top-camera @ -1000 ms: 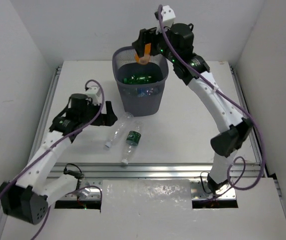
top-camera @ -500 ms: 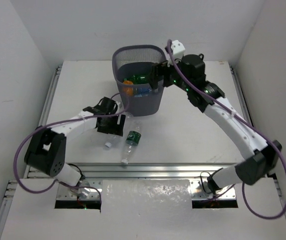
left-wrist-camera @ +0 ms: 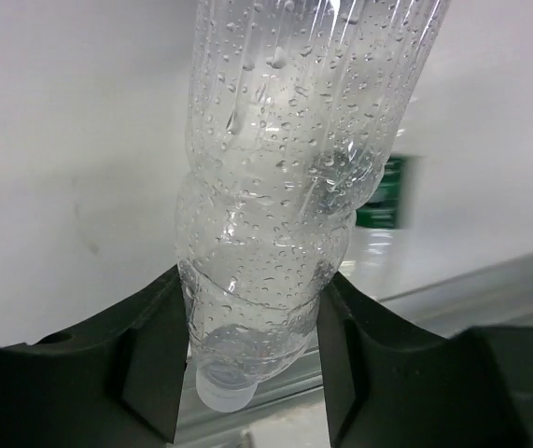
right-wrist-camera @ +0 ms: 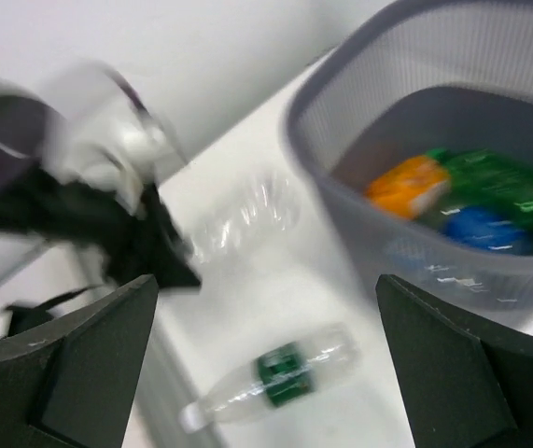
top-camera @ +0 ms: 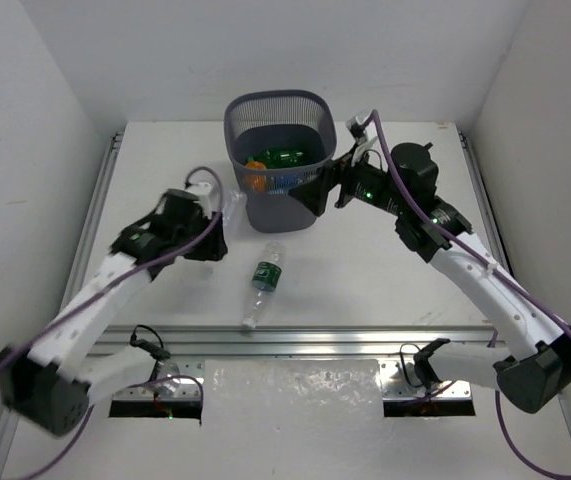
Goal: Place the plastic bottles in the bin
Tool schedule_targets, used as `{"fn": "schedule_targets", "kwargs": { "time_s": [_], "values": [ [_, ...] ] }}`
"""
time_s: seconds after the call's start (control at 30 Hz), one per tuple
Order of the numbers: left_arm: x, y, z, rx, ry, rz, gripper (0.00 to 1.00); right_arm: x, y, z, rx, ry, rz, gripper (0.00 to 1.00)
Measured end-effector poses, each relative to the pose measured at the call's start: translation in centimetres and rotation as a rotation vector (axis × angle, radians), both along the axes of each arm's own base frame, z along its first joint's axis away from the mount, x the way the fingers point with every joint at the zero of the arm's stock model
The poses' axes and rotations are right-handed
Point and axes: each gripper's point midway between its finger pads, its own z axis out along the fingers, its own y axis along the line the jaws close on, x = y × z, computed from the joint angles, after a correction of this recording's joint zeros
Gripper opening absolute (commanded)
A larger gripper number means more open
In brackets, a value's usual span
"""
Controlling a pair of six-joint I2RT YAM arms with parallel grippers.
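Note:
My left gripper [top-camera: 211, 236] [left-wrist-camera: 252, 359] is shut on the neck end of a clear plastic bottle [top-camera: 233, 204] [left-wrist-camera: 285, 168], wet with droplets, held just left of the bin [top-camera: 231, 118]. In the right wrist view that bottle [right-wrist-camera: 247, 213] shows blurred beside the mesh wall of the bin [right-wrist-camera: 341, 201]. A clear bottle with a green label [top-camera: 264, 280] [right-wrist-camera: 280, 378] lies on the table in front of the bin. Inside the bin lie an orange bottle [top-camera: 256, 176] [right-wrist-camera: 406, 182], a green bottle [top-camera: 285, 156] [right-wrist-camera: 490, 175] and a blue-labelled one [right-wrist-camera: 481, 229]. My right gripper [top-camera: 321, 192] [right-wrist-camera: 264, 313] hangs open and empty by the bin's right side.
The white table [top-camera: 385, 260] has walls on three sides and a metal rail [top-camera: 295, 340] along its near edge. The bin stands at the back centre, between the two arms.
My left gripper reached the clear bottle, closed on its neck and raised it off the table. My right gripper let the orange bottle fall into the bin and swung down to its right side.

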Motion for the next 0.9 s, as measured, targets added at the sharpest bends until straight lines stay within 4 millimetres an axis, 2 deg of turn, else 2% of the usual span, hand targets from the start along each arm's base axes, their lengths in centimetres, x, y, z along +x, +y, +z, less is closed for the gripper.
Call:
{"fn": "schedule_targets", "kwargs": {
  "time_s": [0.1,0.17,0.23,0.33,0.47,0.57,0.6,0.63,0.67,0.7,0.73,0.8,0.83,0.87,0.9],
  "values": [
    [-1.4,-1.5,9.3,-0.182,-0.257,-0.083,0.0,-2.1,2.0,-1.4,0.075,0.075,0.144,0.99],
    [-2.9,-2.8,13.6,-0.292,-0.37,-0.17,0.0,-3.4,3.1,-1.5,0.13,0.113,0.235,0.99],
    [-5.0,-4.1,16.4,-0.393,-0.442,-0.272,0.0,-4.6,4.4,-0.8,0.188,0.13,0.327,0.99],
    [-7.1,-6.0,17.7,-0.504,-0.438,-0.389,0.0,-6.6,6.2,0.4,0.232,0.116,0.447,0.99],
    [-7.9,-7.5,18.3,-0.595,-0.408,-0.457,0.0,-10.4,8.9,1.8,0.228,0.091,0.603,0.99],
    [-8.3,-8.4,19.3,-0.658,-0.415,-0.497,0.0,-11.0,9.9,2.9,0.227,0.054,0.621,0.99],
    [-8.1,-8.6,19.7,-0.674,-0.426,-0.5,0.02,-10.7,9.9,3.2,0.228,0.05,0.616,0.95],
    [-8.2,-8.9,19.9,-0.691,-0.431,-0.515,0.09,-10.4,9.9,3.4,0.228,0.044,0.606,0.87],
    [-8.3,-9.2,20.2,-0.709,-0.433,-0.535,0.21,-10.2,10.2,3.5,0.227,0.04,0.607,0.7],
    [-8.5,-9.5,20.5,-0.726,-0.435,-0.559,0.4,-10.1,10.4,3.5,0.223,0.035,0.606,0.51],
    [-8.5,-9.7,20.7,-0.735,-0.437,-0.568,0.39,-9.8,10.7,3.5,0.217,0.03,0.6,0.2],
    [-8.5,-9.8,20.7,-0.74,-0.439,-0.579,0.3,-9.2,11.1,3.3,0.21,0.052,0.576,0.23],
    [-8.3,-9.8,20.8,-0.737,-0.447,-0.575,0.34,-8.8,11.2,3.5,0.206,0.048,0.564,0.01],
    [-8.2,-9.8,20.9,-0.735,-0.452,-0.572,0.98,-8.7,11.2,3.6,0.197,0.046,0.56,0.0],
    [-8.0,-9.7,21.0,-0.73,-0.464,-0.57,1.0,-8.5,11.2,3.8,0.186,0.042,0.553,0.0]
  ]
}}
